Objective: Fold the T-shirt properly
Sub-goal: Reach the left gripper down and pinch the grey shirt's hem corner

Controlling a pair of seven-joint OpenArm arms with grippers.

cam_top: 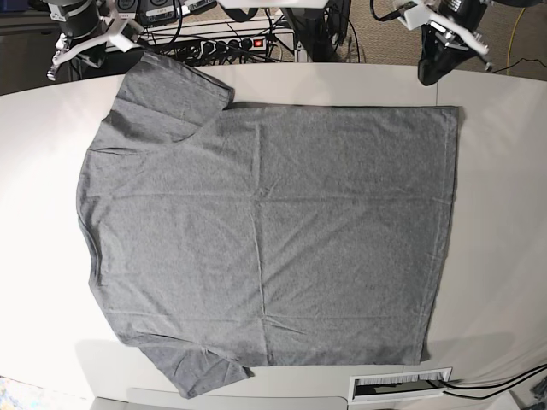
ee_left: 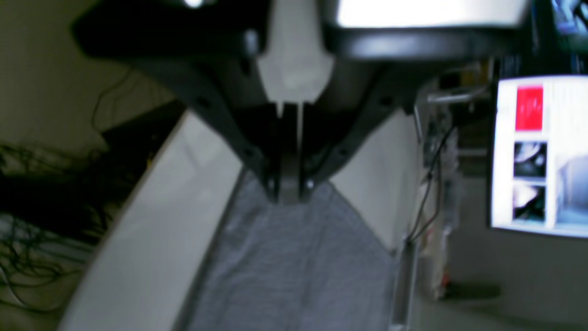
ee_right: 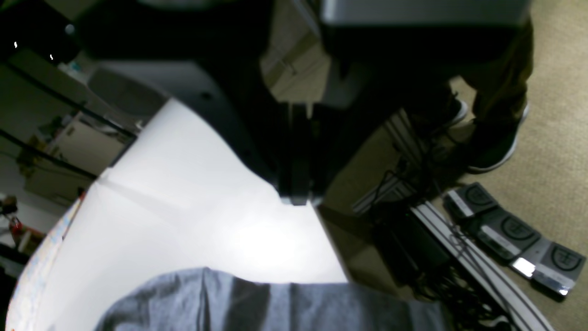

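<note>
The heather-grey T-shirt lies spread flat on the white table, its neck side at the left and its bottom hem at the right. My left gripper hovers shut above the table's back edge, just beyond the hem's far corner. In the left wrist view the left gripper points down at that corner of the T-shirt, with nothing visibly between its fingers. My right gripper hangs shut off the back left, near the far sleeve. In the right wrist view the right gripper is over bare table, apart from the T-shirt.
A cable slot sits in the table's front edge. A power strip and cables lie behind the table. A lit monitor stands off to the side. Foot pedals and a person's shoes are on the floor.
</note>
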